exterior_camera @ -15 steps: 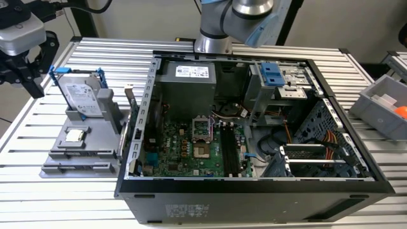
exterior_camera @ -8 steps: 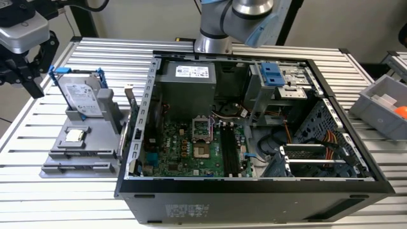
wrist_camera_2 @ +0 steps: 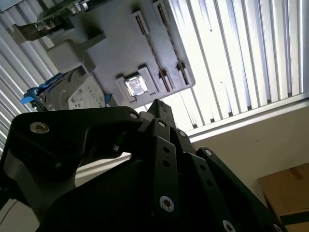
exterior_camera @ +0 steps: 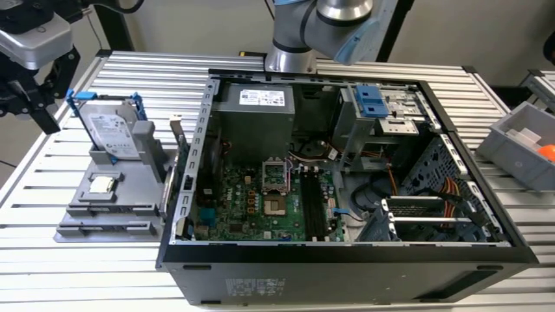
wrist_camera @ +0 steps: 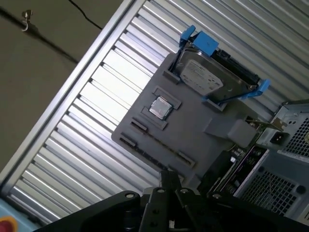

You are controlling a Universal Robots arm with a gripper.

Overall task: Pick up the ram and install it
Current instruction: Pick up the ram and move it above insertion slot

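Nearest to the exterior camera, the computer case (exterior_camera: 347, 260) is lying on its side close to the near edge of the table (exterior_camera: 156, 71), and its open side is facing up. I think this is so that the green board (exterior_camera: 260, 208) inside and its long black slots (exterior_camera: 310, 201) are reachable from above. No stick is sitting in those slots.

Just beside the case, toward the table edge on the exterior view's left, a grey holder (exterior_camera: 130, 192) is keeping loose parts in fixed places. A small square chip (exterior_camera: 101, 184) is resting in a pocket, and behind it a hard drive (exterior_camera: 113, 133) with blue brackets is leaning tilted.

In the first wrist view the ram (wrist_camera: 163, 145) seems to be the thin dark strip standing on its edge in a long groove of this holder, near the chip. Standing so, it is offering its upper edge to a grip from above, but it is too thin for me to be sure.

Farther back, near the far corner of the table on the exterior view's left, the gripper (exterior_camera: 41, 97) is hanging above the holder and apart from it, with both wrist cameras looking down on the holder. The jaws are closed. As the ram seems to be resting in its groove, I judge the gripper is carrying nothing.
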